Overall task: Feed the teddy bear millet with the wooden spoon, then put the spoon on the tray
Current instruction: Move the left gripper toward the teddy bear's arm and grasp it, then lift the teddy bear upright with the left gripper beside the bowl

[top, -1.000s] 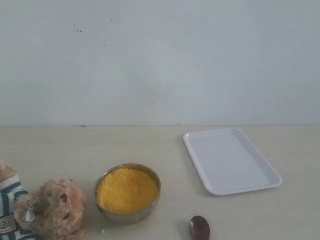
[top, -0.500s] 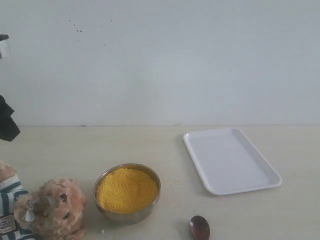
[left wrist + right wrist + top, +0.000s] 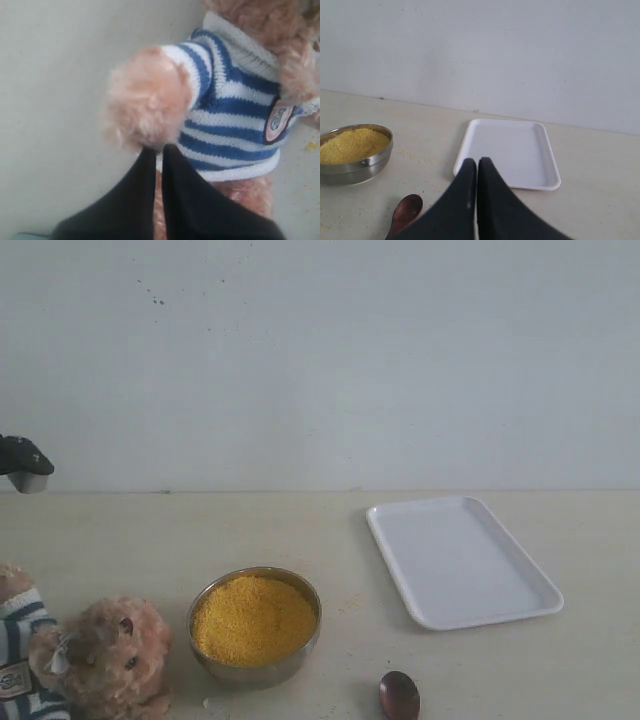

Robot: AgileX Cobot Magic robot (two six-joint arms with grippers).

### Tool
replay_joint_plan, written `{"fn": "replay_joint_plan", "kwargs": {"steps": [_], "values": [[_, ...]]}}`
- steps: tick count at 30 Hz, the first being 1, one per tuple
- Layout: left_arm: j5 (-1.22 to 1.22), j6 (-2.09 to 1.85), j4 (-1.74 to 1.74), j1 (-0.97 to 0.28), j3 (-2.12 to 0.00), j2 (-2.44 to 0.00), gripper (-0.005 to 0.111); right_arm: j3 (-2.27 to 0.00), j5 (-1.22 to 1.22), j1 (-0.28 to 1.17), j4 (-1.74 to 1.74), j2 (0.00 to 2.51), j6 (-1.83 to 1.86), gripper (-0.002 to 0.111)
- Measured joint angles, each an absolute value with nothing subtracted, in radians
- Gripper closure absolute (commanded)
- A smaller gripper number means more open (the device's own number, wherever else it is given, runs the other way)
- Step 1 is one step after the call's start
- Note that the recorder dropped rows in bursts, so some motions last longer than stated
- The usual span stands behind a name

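the wooden spoon (image 3: 399,695) lies on the table (image 3: 120,530) at the near edge of the exterior view, between the steel bowl (image 3: 255,672) of millet (image 3: 254,620) and the tray (image 3: 455,560). its oval head points toward the wall, and the handle apparently runs off frame toward the robot. the right gripper (image 3: 474,163), fingers pressed together on nothing, hangs well above the table, a short way from it, so that arm is nearer. the left gripper (image 3: 156,149), also closed, sits at the teddy bear (image 3: 235,100)'s paw, well apart.

The left arm (image 3: 22,462), out of sight a second ago, now sits lower at the left edge. The bear (image 3: 100,660) has shifted and turned slightly.
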State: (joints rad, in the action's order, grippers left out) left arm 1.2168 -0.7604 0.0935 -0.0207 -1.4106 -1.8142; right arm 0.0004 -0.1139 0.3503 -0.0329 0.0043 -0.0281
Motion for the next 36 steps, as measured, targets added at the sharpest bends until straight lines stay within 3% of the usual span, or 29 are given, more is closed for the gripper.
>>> {"fn": "replay_joint_plan", "kwargs": {"steps": [3,6,11,36], "values": [[1.217,-0.760,0.072,0.000,-1.411,-1.831,0.082,0.000,-0.114,0.350,-0.033,0.004,-0.028,0.108],[1.217,-0.758,0.022,0.012,-1.411,-1.827,0.057,0.000,-0.114,0.350,-0.033,0.004,-0.028,0.108],[1.217,-0.734,-0.045,0.016,-1.411,-1.785,-0.003,0.000,-0.114,0.350,-0.033,0.004,-0.028,0.108],[1.218,-0.996,-0.121,0.018,-1.411,-1.968,-0.003,0.000,-0.114,0.350,-0.033,0.004,-0.028,0.108]]}}
